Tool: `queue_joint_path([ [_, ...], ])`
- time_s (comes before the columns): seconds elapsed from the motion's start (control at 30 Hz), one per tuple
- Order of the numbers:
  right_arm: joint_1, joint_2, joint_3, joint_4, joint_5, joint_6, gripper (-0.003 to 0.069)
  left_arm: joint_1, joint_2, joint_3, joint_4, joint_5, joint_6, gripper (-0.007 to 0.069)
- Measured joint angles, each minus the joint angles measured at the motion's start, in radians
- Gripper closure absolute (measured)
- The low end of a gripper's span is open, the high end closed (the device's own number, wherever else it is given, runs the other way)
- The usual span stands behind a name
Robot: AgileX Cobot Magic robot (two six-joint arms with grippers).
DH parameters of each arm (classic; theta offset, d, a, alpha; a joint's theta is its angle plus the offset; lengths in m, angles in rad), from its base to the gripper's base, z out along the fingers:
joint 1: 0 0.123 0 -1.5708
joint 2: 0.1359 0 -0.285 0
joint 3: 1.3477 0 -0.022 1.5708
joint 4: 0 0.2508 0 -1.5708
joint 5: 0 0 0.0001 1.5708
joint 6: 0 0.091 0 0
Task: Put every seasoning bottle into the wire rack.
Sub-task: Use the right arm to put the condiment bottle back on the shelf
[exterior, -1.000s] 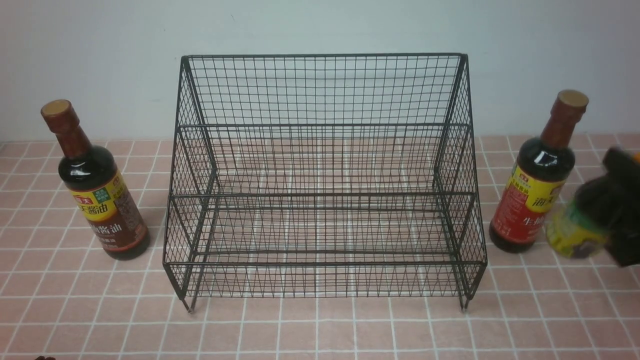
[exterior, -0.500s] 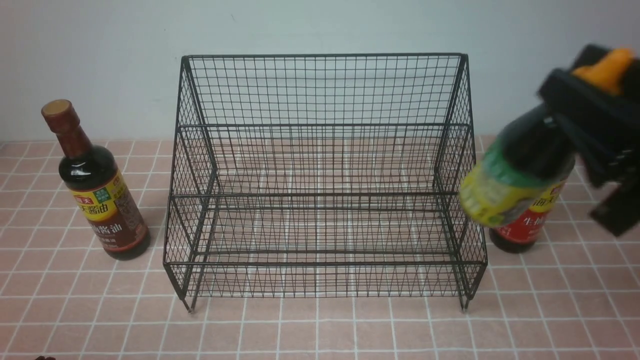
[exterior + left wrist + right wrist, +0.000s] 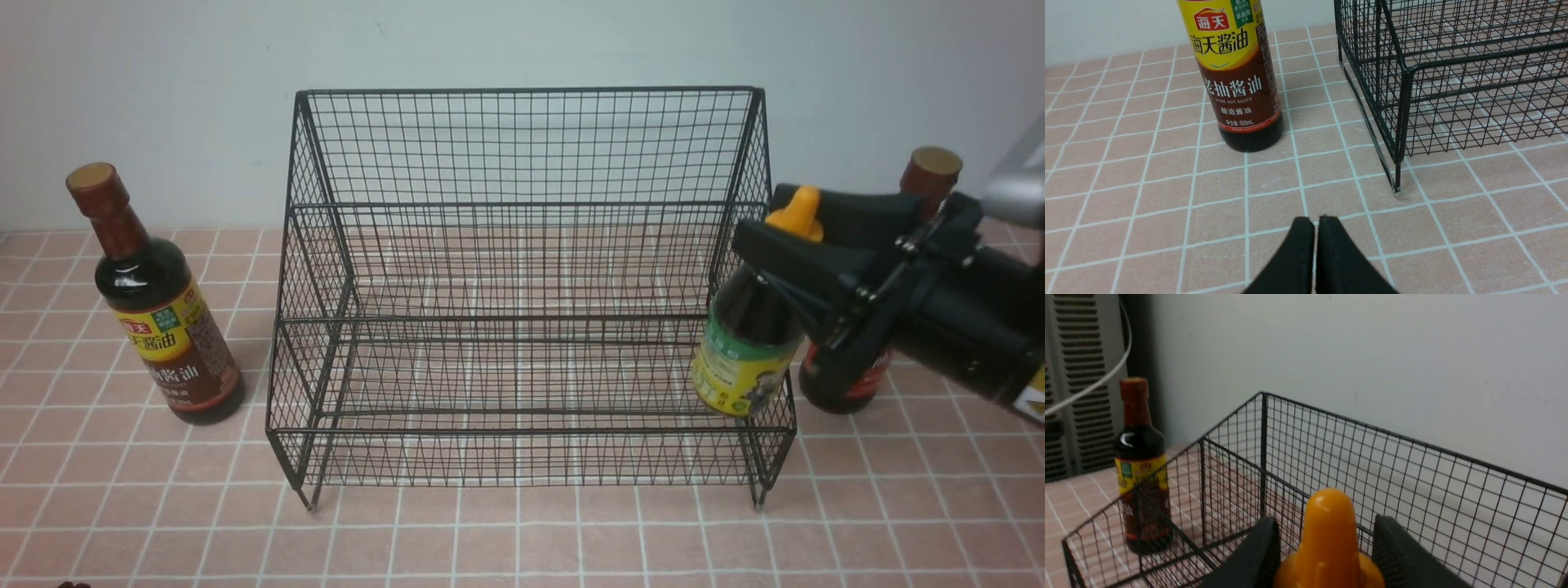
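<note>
The short seasoning bottle (image 3: 747,359), with an orange nozzle cap (image 3: 1329,535) and a yellow-green label, hangs slightly tilted over the front right corner of the black wire rack (image 3: 522,204). My right gripper (image 3: 771,224) is shut on its neck, one finger on each side of the cap. I cannot tell whether its base touches the mesh. One tall seasoning bottle (image 3: 159,302) stands left of the rack. The other (image 3: 933,163) stands right of it, mostly hidden behind my right arm. My left gripper (image 3: 1314,222) is shut and empty, low over the tiles in front of the left bottle (image 3: 1235,81).
The rack (image 3: 1412,73) stands on short legs on a pink tiled surface (image 3: 522,539), with a pale wall behind it. In the right wrist view a louvred grey panel (image 3: 1069,375) and a white cable show beyond the left bottle (image 3: 1139,457).
My right gripper lifted the short bottle from the tiles beside the right tall bottle, carried it up and leftward, then lowered it over the rack's front right corner. The left side has not changed.
</note>
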State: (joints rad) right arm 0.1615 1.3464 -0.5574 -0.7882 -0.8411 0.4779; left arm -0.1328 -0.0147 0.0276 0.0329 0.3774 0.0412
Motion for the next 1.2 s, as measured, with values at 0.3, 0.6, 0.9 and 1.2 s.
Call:
queue_joint_path([
  [0.3, 0.028, 0.116, 0.0, 0.036, -0.049, -0.083, 0.0384, 0.0, 0.0, 0.0, 0.0, 0.0, 0.0, 0.0631],
  [0.6, 0.078, 0.188, -0.006, 0.099, -0.051, -0.097, 0.0384, 0.0, 0.0, 0.0, 0.0, 0.0, 0.0, 0.0631],
  [0.9, 0.079, 0.207, -0.006, 0.112, 0.004, -0.097, 0.0378, 0.0, 0.0, 0.0, 0.0, 0.0, 0.0, 0.0631],
  [1.2, 0.079, 0.189, -0.009, 0.14, 0.044, -0.092, 0.0277, 0.0, 0.0, 0.0, 0.0, 0.0, 0.0, 0.0631],
])
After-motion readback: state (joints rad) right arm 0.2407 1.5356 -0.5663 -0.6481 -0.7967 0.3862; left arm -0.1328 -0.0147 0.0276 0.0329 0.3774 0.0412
